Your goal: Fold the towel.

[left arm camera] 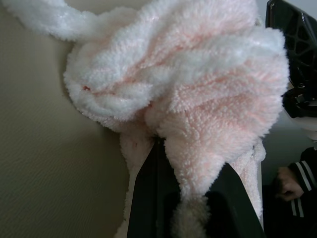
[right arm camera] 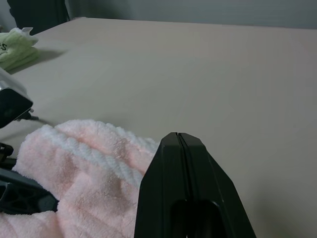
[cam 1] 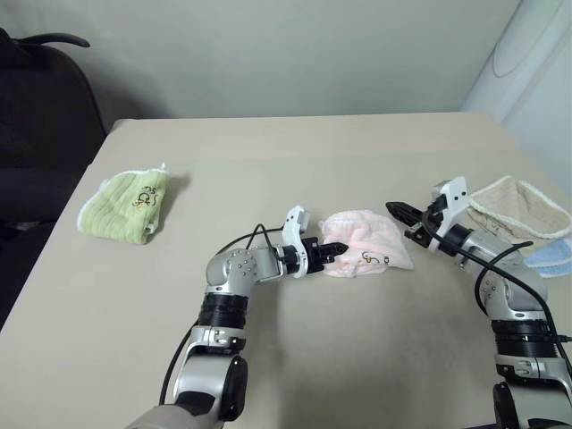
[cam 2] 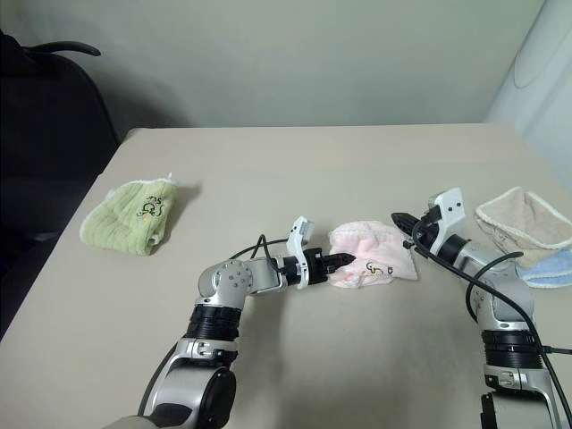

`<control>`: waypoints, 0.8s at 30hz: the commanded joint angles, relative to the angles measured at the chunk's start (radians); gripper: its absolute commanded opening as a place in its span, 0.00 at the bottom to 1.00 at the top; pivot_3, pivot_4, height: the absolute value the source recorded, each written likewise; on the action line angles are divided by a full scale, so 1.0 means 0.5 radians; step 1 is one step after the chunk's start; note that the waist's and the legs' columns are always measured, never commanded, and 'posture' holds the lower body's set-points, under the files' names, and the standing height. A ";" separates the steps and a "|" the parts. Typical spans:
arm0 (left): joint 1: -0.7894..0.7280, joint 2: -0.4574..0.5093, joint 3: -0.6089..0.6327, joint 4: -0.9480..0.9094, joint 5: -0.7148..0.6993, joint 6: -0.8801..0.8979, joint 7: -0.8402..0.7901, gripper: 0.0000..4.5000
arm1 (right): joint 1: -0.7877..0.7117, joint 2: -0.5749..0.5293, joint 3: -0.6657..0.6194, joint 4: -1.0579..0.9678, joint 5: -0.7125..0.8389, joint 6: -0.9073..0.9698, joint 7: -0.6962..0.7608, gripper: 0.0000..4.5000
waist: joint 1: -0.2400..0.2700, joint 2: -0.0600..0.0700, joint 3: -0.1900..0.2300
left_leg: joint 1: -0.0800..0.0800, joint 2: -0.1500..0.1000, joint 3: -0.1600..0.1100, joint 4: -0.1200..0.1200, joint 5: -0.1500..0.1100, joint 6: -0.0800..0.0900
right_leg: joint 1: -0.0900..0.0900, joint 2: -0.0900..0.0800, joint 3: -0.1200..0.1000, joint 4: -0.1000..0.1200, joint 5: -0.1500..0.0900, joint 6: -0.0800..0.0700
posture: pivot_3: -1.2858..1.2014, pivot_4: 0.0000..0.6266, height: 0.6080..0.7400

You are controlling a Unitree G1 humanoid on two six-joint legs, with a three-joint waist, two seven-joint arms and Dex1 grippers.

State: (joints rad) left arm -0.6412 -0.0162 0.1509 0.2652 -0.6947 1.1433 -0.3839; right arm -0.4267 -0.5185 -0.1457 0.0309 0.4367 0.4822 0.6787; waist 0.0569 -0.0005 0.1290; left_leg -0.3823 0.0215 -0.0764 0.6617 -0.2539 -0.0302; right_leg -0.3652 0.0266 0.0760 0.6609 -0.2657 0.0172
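The towel (cam 1: 366, 243), pale pink terry cloth with a small embroidered motif, lies bunched in a heap at the table's middle. My left gripper (cam 1: 338, 251) reaches in from the left and is shut on the heap's near-left edge. In the left wrist view a pinch of pink pile (left arm camera: 188, 89) sits between the two black fingers (left arm camera: 148, 198). My right gripper (cam 1: 398, 211) hovers just off the towel's right side, a little above the table. Its fingers (right arm camera: 163, 188) are pressed together with nothing between them, and the towel (right arm camera: 84, 168) lies below them.
A folded light green towel (cam 1: 125, 206) lies at the table's left. A cream-beige towel (cam 1: 518, 207) and a blue cloth (cam 1: 550, 257) sit at the right edge. A black chair (cam 1: 45, 107) stands beyond the left corner. A person's hand (left arm camera: 286, 181) shows past the towel.
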 commanded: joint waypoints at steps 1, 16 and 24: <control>-0.047 -0.017 0.237 -0.166 -0.159 -0.046 0.086 0.00 | -0.076 0.000 -0.127 0.006 0.013 -0.078 -0.076 0.00 | -0.005 -0.001 0.002 | 0.000 0.000 0.002 0.000 0.000 0.000 | -0.002 0.000 0.003 0.001 0.000 0.001 | 0.52 0.24 1.00; -0.605 1.186 1.127 0.115 -0.265 -0.540 0.391 0.00 | -0.204 0.046 -0.226 0.206 0.004 -0.178 -0.184 0.00 | -0.099 -0.015 0.013 | -0.003 -0.009 0.001 -0.023 0.001 -0.002 | -0.031 0.003 0.027 -0.001 0.004 -0.002 | 0.52 0.24 1.00; -0.111 1.471 1.359 0.538 -0.136 -0.762 0.342 0.00 | -0.211 0.080 -0.187 0.264 -0.022 -0.218 -0.165 0.00 | -0.107 -0.016 0.013 | -0.012 -0.015 -0.002 -0.032 0.001 -0.002 | -0.051 0.003 0.043 -0.002 0.004 -0.001 | 0.52 0.24 1.00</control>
State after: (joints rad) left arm -0.7212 0.7193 0.8090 0.5195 -0.7613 0.7940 -0.1946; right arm -0.5176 -0.4756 -0.2307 0.1687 0.4281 0.3979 0.5910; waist 0.0033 -0.0084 0.1353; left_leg -0.3886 0.0138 -0.0774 0.6463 -0.2533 -0.0312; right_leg -0.3910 0.0280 0.0981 0.6606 -0.2638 0.0166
